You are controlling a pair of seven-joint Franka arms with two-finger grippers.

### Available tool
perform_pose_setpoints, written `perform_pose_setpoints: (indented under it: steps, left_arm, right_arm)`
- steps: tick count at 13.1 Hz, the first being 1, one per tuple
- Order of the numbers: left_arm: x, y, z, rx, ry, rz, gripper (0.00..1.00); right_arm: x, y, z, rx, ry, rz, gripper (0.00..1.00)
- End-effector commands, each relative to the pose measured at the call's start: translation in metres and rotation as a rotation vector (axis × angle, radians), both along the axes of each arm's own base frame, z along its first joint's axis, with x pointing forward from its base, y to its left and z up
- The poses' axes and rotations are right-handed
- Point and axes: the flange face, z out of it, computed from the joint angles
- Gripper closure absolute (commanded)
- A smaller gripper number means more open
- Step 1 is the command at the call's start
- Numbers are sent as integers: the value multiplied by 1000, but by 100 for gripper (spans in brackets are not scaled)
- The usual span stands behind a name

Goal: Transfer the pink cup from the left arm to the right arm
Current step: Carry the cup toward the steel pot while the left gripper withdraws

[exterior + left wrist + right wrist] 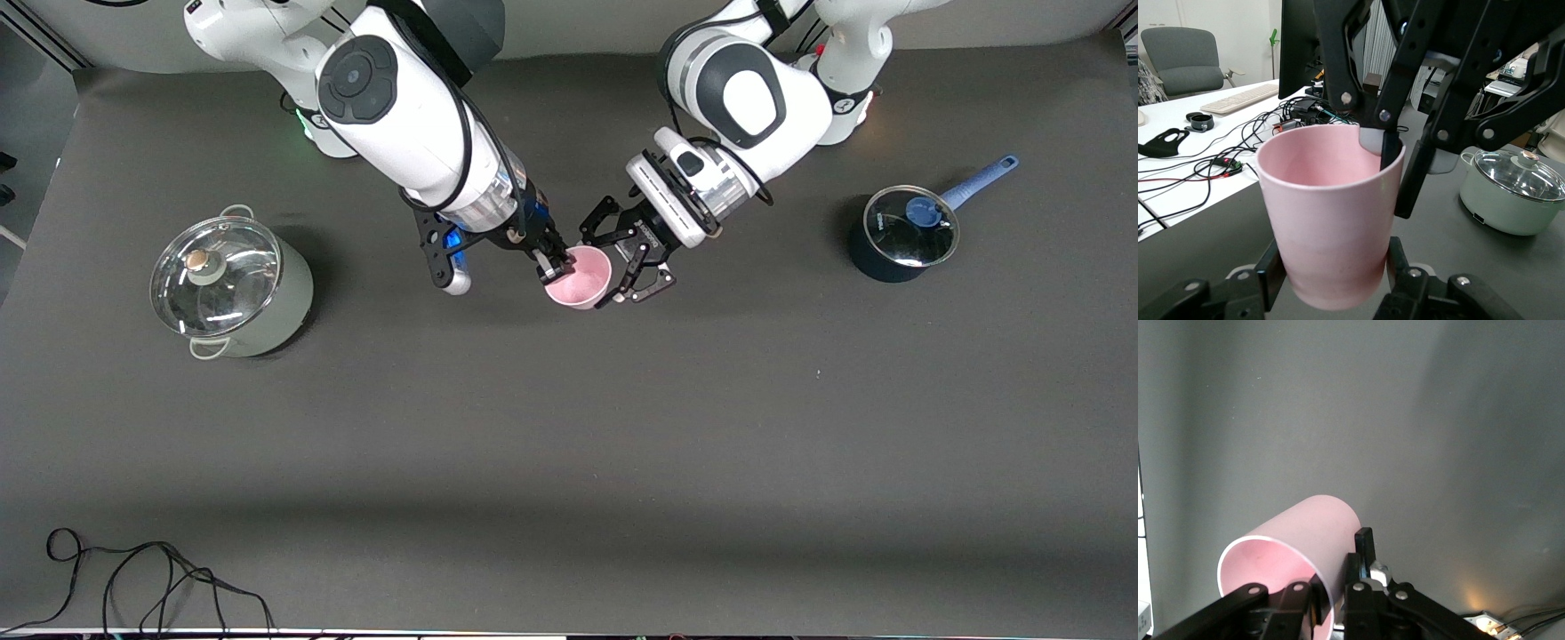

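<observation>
I hold the pink cup (580,277) in the air between my two claws. It is over the bare tabletop (569,444), toward the left arm's end of the table from the pale green pot (231,289) and well apart from it. The cup is held roughly upright, with its open mouth turned up and its base down.

My right claw (556,264) comes in from the pot's side and is clamped on the cup's rim, one finger inside the mouth and the other against the outer wall. The right wrist view shows the same pinch (1335,587) on the edge of the cup (1305,533). The left wrist view shows it too, with my right claw (1377,147) biting the lip.

My left claw (607,267) reaches in from the side away from the pot and is closed around the lower part of the cup. In the left wrist view its fingers (1268,277) lie against both sides of the cup (1331,213) near the base, and the claw (1331,273) brackets it there. So both claws grip the cup at once.

The green pot stands on the tabletop with its glass lid on, and it also shows past the cup in the left wrist view (1511,193). A dark blue saucepan (902,233) with a glass lid and a blue handle stands well apart from the pot, at the left arm's end of the table. A black cable (133,578) lies nearer to the front camera than the pot.
</observation>
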Motion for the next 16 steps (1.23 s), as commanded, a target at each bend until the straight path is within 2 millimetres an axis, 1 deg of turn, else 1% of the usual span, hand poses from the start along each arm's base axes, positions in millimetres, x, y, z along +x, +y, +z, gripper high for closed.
perform_pose_setpoints:
  steps: [1, 2, 3, 5, 6, 7, 8, 9, 11, 12, 13, 14, 16]
  left_arm:
    - [-7, -5, 6, -1, 7, 8, 5]
    - [-4, -5, 6, -8, 9, 10, 0]
    - [-4, -4, 5, -8, 11, 11, 0]
    - [-2, -3, 3, -7, 16, 14, 0]
    - [0, -1, -2, -16, 38, 22, 0]
    - [3, 2, -9, -42, 93, 47, 0]
    - [7, 4, -16, -81, 166, 81, 0]
    - [13, 9, -20, -103, 205, 110, 0]
    - [29, 27, -39, -97, 235, 148, 0]
    - [43, 45, -41, -108, 240, 187, 0]
    - [61, 73, -49, -113, 248, 230, 0]
    - [71, 91, -61, -116, 265, 250, 0]
    - [82, 111, -66, -158, 293, 270, 0]
  right_arm:
    - [13, -11, 17, -3, -68, 12, 100]
    - [13, -13, 19, -2, -70, 12, 100]
    - [15, -15, 20, -5, -76, 12, 100]
    - [16, -19, 20, -15, -107, 82, 100]
    - [15, -24, 23, -28, -110, 131, 100]
    - [21, -41, 24, -49, -112, 190, 100]
    - [22, -56, 31, -59, -119, 268, 100]
    - [27, -77, 36, -71, -122, 327, 100]
    - [37, -123, 44, -88, -111, 424, 100]
    - [40, -147, 50, -91, -110, 481, 100]
    - [45, -177, 53, -92, -102, 550, 100]
    - [49, -207, 55, -91, -98, 630, 100]
    - [61, -264, 56, -93, -129, 787, 100]
